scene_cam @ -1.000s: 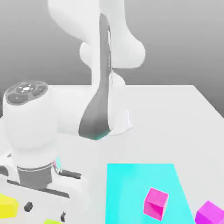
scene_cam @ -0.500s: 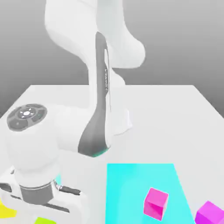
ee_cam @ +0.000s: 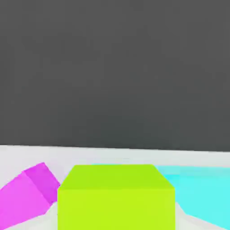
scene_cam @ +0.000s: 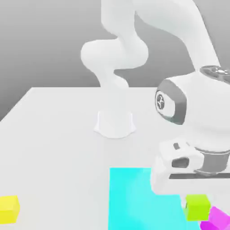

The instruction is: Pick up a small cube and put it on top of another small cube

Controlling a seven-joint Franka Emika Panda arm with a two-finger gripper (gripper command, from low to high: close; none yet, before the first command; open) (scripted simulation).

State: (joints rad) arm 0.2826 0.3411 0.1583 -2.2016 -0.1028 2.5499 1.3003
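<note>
Gripper (scene_cam: 197,196) closed on lime cube (scene_cam: 198,208), carried beside the purple cube (scene_cam: 219,218), its landmark, apparently for stacking; clearance hard to judge.

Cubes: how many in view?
3: yellow cube at the exterior view's left; lime-green cube in the pincer; purple cube at the exterior view's right, partly hidden. Others may be hidden.

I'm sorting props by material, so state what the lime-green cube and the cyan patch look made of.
Lime-green cube: perhaps matte plastic or painted wood; flat even colour, crisp edges, no grain.

Cyan patch: possibly a thin mat or paint; it lies flat, with no visible thickness.
</note>
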